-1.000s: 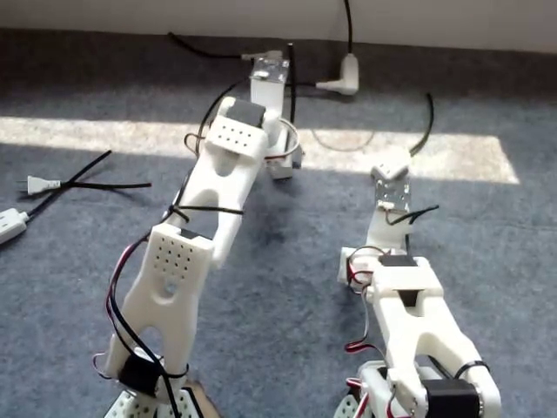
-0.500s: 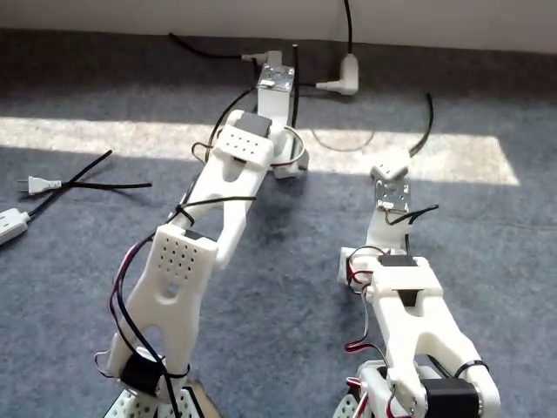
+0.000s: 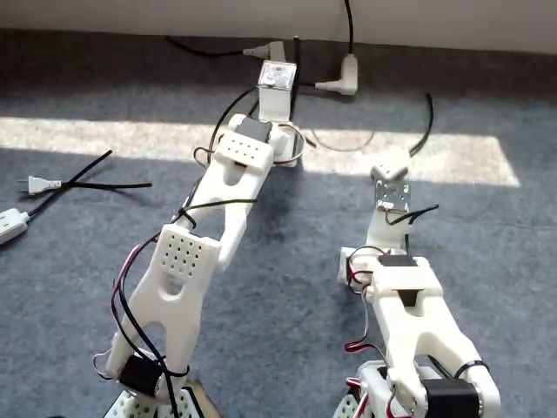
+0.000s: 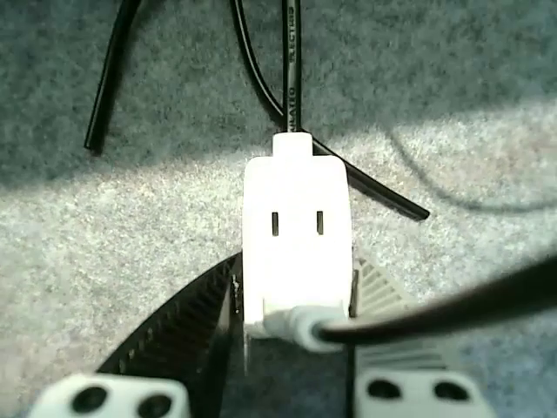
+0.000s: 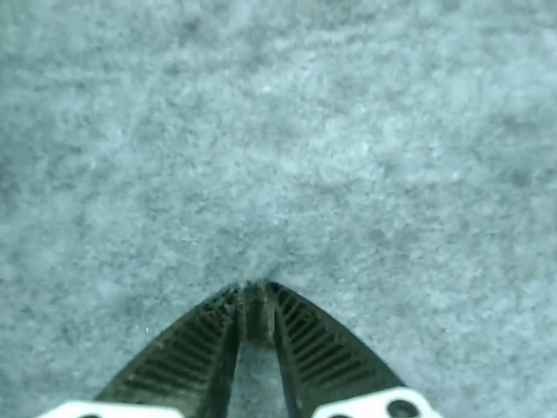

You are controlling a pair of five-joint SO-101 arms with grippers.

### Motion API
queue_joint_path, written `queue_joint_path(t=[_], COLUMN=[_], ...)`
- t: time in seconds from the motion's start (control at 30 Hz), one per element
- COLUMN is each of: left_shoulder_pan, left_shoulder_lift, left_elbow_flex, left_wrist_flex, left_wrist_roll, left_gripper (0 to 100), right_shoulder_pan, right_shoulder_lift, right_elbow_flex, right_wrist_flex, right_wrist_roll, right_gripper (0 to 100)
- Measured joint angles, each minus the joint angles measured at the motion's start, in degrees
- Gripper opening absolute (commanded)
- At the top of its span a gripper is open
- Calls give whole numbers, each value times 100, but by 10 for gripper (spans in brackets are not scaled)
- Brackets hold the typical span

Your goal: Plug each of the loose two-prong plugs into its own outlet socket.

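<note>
Your left fingers [image 4: 187,322] are clamped on the lower end of the white outlet socket [image 4: 296,235], one on each side, with its two slots facing the wrist camera. The grip looks shallow, so drag from the socket's black cord [image 4: 291,78] could twist it out of line or pull it free. A dark cable [image 4: 452,305] crosses just in front of the grip and could snag.

Your right fingers [image 5: 209,335] are closed on nothing, above bare grey carpet [image 5: 348,131]. They would have to open before taking a plug.

The high view adds what the wrist views lack. One loose two-prong plug [image 3: 35,184] lies well apart from both arms, near a white power strip [image 3: 9,225]. It is probably a long reach for the right arm. The left wrist view alone shows the slots and the grip.
</note>
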Motion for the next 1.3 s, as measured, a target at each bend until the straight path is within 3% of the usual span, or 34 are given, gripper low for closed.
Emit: queue_joint_path(t=[0.27, 0.4, 0.5, 0.77, 1.03, 1.3], left_shoulder_pan=[-97, -237, -299, -501, -1002, -2462], left_shoulder_lift=[844, 985, 985, 993, 976, 193], left_elbow_flex=[-1371, -2171, -2462, -2523, -3473, -3666], left_wrist_flex=[-1327, -1934, -1987, -1213, 88, 853], left_wrist_roll=[0, 0, 0, -774, -862, -870], left_gripper=[27, 183, 211, 238, 245, 245], right_shoulder_pan=[0, 0, 0, 0, 0, 0], right_shoulder_lift=[0, 0, 0, 0, 0, 0], right_elbow_flex=[0, 0, 0, 0, 0, 0], right_wrist_flex=[-9, -9, -9, -9, -9, -9], right_wrist_roll=[0, 0, 0, 0, 0, 0], right_gripper=[6, 6, 6, 6, 6, 6])
